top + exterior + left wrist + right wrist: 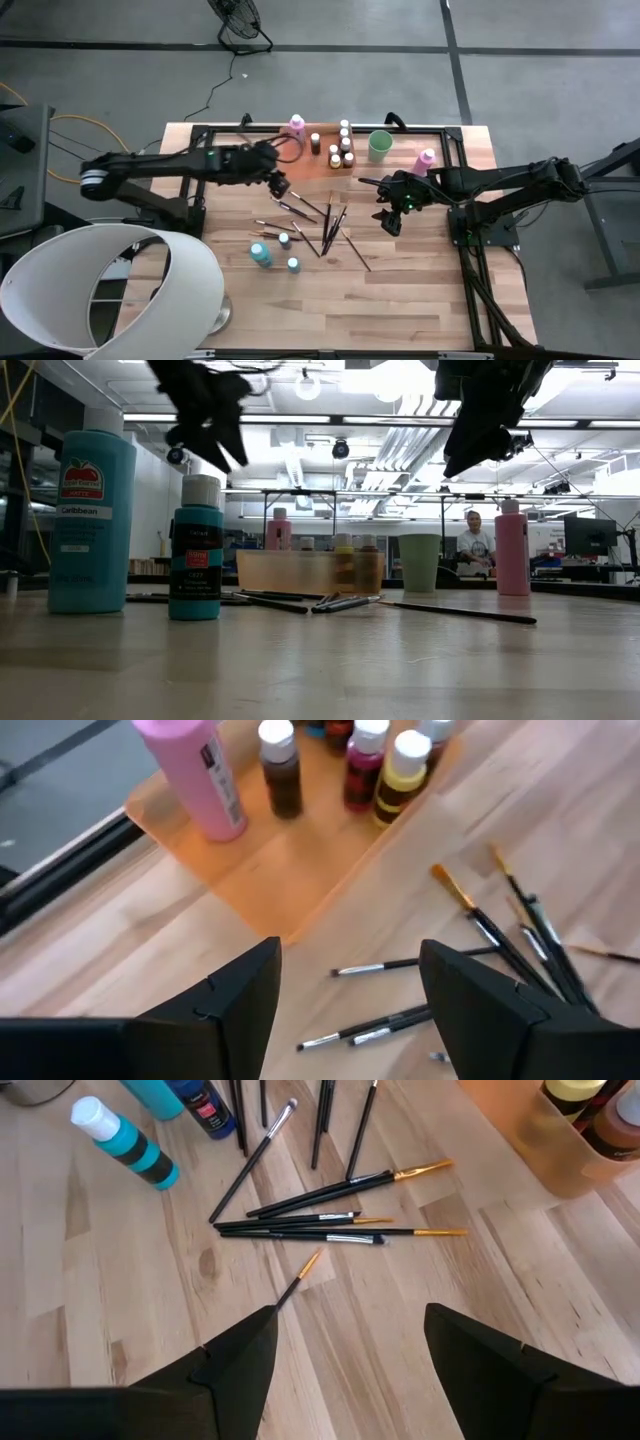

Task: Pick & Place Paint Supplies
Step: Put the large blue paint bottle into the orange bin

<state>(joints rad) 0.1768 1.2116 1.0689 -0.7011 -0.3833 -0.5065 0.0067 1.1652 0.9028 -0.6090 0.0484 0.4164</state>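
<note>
Here the paintbrushes (318, 222) lie scattered in a loose heap on the bare wood at the middle of the table (400, 300), several crossing so that single handles are hard to separate from above. Two teal bottles (262, 254) and a dark blue one stand just near-left of them. The orange tray (318, 160) at the far edge holds a tall pink bottle (296, 125) and a cluster of small bottles (342, 148) whose colours blur together. A green cup (380, 145) stands right of the tray, with another pink bottle (425, 160) to its right. The left gripper (279, 184) hovers between tray and brushes, fingers spread wide and empty. The right gripper (390, 220) hangs just right of the brushes, fingers likewise wide and empty.
</note>
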